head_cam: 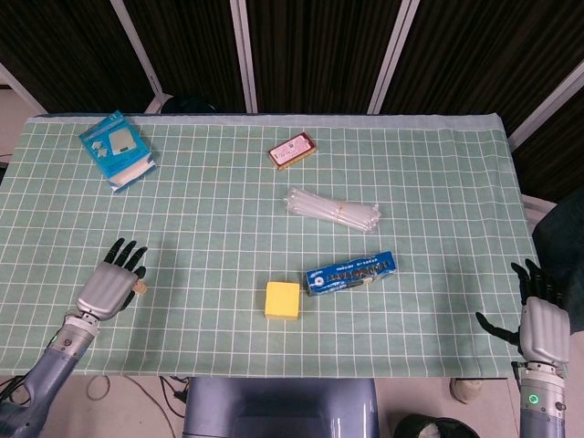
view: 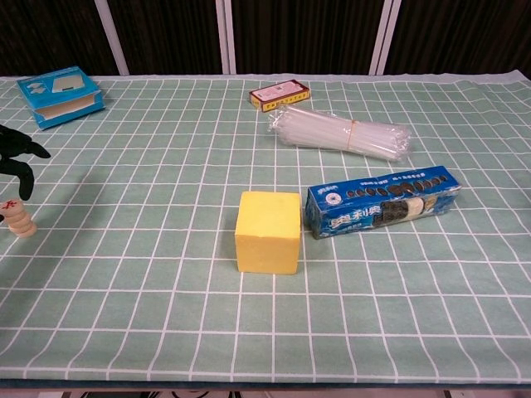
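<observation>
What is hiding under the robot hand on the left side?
A small stack of wooden discs stands below the left robot hand. From above, the hand covers most of it; its top mark is unreadable.

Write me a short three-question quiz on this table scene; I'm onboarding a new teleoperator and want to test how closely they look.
1. True or false: the left hand grips the yellow block.
2. Which thing lies right beside the yellow block, on its right in the chest view?
A. the light blue box
B. the blue cookie pack
C. the bundle of clear straws
3. Fill in: the small wooden stacked piece stands just below the fingers of the ___ hand.

Key
1. False; that hand is far off, near the table's left edge, and holds nothing.
2. B
3. left; the right hand is beyond the table's right edge.
</observation>
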You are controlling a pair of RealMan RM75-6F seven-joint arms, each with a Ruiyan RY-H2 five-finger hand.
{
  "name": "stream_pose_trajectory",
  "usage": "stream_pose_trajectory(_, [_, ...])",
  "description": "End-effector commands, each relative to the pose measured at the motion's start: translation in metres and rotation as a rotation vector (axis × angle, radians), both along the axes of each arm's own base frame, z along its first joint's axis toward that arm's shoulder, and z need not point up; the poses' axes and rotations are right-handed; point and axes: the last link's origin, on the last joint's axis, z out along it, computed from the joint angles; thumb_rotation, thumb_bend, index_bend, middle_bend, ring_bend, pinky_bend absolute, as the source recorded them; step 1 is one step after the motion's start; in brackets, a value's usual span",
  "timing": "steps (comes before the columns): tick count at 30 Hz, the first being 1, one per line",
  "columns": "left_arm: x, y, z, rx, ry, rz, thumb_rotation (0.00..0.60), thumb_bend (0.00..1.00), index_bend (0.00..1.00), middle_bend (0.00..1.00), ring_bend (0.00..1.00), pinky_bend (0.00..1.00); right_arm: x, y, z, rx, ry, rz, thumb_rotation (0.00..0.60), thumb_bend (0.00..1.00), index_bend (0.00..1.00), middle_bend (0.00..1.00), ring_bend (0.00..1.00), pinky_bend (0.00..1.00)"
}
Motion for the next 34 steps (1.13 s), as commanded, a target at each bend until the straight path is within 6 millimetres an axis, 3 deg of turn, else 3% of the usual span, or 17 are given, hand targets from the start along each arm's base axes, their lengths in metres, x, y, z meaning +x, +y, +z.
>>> stream_pose_trajectory(1, [0.000,0.000,0.002,0.008,-0.005,0.000,0.600,0.34,0.40,0.10,0.00,0.02,0.000,0.000,0.000,-0.001,-0.001,0.000,0.600,0.27,0.12,0.05,0.00,0.00])
stream_pose_trajectory(7, [0.009,-0.005,0.017,0.034,-0.108,-0.010,0.600,0.33,0.26,0.09,0.00,0.02,0.000,0.000,0.000,-0.001,0.000,0.000,0.600,0.27,0.12,0.05,0.00,0.00])
stream_pose_trajectory(13, [0.012,-0.022,0.052,0.118,-0.200,-0.035,0.600,0.30,0.13,0.06,0.00,0.01,0.000,0.000,0.000,-0.003,0.002,0.003,0.600,0.27,0.12,0.05,0.00,0.00])
stream_pose_trajectory(23, [-0.030,-0.054,0.110,0.371,-0.318,0.101,0.600,0.30,0.01,0.00,0.00,0.00,0.003,0.000,0.002,-0.015,0.019,0.053,0.600,0.27,0.12,0.05,0.00,0.00])
stream_pose_trajectory(28, [-0.050,-0.066,0.123,0.395,-0.332,0.145,0.600,0.30,0.00,0.00,0.00,0.00,0.005,0.000,0.002,-0.006,0.036,0.099,0.600,0.27,0.12,0.05,0.00,0.00])
stream_pose_trajectory(34, [-0.061,-0.072,0.130,0.402,-0.343,0.165,0.600,0.30,0.00,0.00,0.00,0.00,0.009,0.001,0.001,0.011,0.056,0.173,0.600,0.27,0.12,0.05,0.00,0.00])
